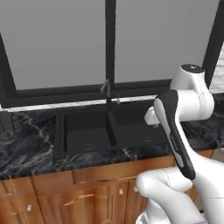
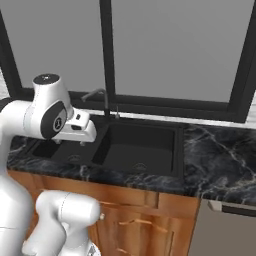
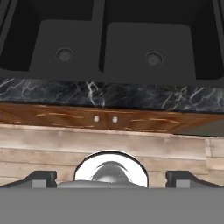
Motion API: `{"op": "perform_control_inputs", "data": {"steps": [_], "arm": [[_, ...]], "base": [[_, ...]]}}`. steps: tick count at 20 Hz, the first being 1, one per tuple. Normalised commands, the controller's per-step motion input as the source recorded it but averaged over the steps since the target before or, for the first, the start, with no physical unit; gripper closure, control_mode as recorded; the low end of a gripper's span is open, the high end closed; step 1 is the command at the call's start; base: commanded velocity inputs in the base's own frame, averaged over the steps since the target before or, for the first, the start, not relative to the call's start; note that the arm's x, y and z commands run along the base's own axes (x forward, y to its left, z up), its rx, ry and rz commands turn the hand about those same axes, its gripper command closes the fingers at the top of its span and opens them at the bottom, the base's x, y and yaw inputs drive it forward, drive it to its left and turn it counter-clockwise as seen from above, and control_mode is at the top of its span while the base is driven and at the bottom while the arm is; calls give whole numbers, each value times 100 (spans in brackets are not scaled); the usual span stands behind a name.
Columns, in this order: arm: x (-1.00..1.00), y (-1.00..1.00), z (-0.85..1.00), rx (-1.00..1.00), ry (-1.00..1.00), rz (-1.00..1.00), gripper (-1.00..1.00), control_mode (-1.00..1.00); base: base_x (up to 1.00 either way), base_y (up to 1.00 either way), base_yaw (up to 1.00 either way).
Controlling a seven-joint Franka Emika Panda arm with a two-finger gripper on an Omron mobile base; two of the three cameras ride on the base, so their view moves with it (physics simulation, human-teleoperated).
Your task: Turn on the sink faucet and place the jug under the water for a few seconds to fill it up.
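The matte-black double-basin sink is set in the dark marble counter, with a round drain in each basin. Behind its divider the slim black sink faucet stands upright, and no blue stream of water comes from the spout. A dark cylinder on the counter at the far left edge, partly cut off, looks like the jug. My gripper hovers above the floor in front of the counter. It is open, fingertips wide apart, nothing between them.
A thick black window frame bar rises right behind the faucet. Marble counter extends to the right of the sink. Wooden cabinet fronts lie below, and a grey appliance front sits at the lower right.
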Motion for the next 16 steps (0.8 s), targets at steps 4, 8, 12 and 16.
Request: {"op": "perform_control_inputs", "data": {"steps": [4,8,12,16], "arm": [[0,0,0,0,0,0,-100,100],[0,0,0,0,0,0,-100,100],[0,0,0,0,0,0,-100,100],[51,-1,-17,3,-1,0,-100,-100]], "base": [[63,-32,1],[80,-13,2],[73,0,0],[0,0,0]]}}
